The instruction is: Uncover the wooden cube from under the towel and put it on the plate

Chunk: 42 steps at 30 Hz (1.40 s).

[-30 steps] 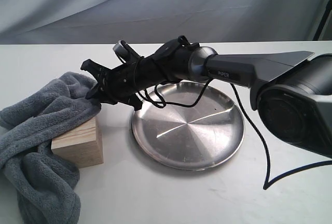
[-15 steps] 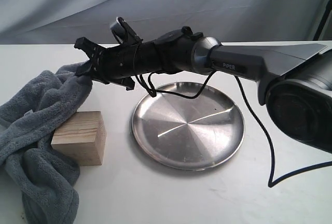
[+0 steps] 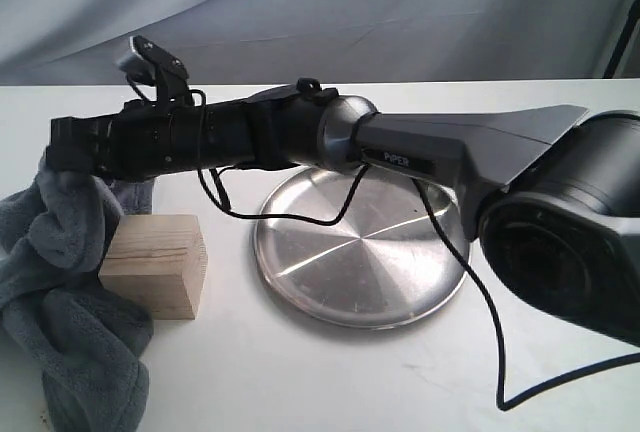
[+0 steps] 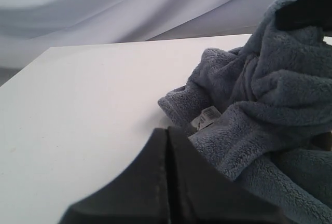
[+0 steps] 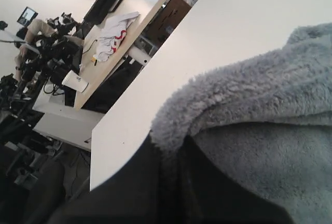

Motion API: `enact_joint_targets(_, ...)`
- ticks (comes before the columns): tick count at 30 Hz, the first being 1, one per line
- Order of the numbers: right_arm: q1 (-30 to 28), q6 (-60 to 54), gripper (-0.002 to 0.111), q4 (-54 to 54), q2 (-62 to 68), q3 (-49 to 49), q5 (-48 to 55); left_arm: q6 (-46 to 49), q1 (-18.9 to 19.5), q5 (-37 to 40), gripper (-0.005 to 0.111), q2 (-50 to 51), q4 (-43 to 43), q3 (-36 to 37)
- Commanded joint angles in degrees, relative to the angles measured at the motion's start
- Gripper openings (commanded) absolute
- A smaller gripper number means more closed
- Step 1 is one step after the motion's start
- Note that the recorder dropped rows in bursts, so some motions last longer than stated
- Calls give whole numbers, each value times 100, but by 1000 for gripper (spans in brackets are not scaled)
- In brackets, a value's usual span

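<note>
We note: black right gripper [image 3: 58, 150], black forearm [image 3: 200, 137]; grey metallic joint [image 3: 345, 137]; dark-grey link [image 3: 480, 147], small white lettering; loose black cable [image 3: 487, 302].

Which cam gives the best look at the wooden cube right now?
Exterior view: the wooden cube sits fully uncovered, top and front faces visible, with the towel beside it. Neither wrist view shows the cube clearly; towel fills much of both.

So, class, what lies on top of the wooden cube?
Nothing: the wooden cube is bare on top. The towel, pinched by the right fingers, hides its left side.
</note>
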Motion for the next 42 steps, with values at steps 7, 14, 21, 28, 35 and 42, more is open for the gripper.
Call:
enact_joint_targets(7,524,-575,0,-773,-84,-40,365,-14,8,-43,0,-20,-26,29)
enact_joint_targets(14,900,-575,0,-1956,-84,-40,113,-14,8,-43,0,-20,-26,29)
enact_joint_targets(21,1029,-426,0,-2353,-84,-40,-235,-14,8,-43,0,-20,-26,29)
enact_joint_targets(28,1142,-171,12,-2785,-84,-40,-224,-14,8,-43,0,-20,-26,29)
enact_joint_targets(35,1322,-166,41,-2934,-84,-40,-301,-14,8,-43,0,-20,-26,29)
enact_joint_targets(42,1332,439,63,-3716,-36,-40,-189,-14,8,-43,0,-20,-26,29)
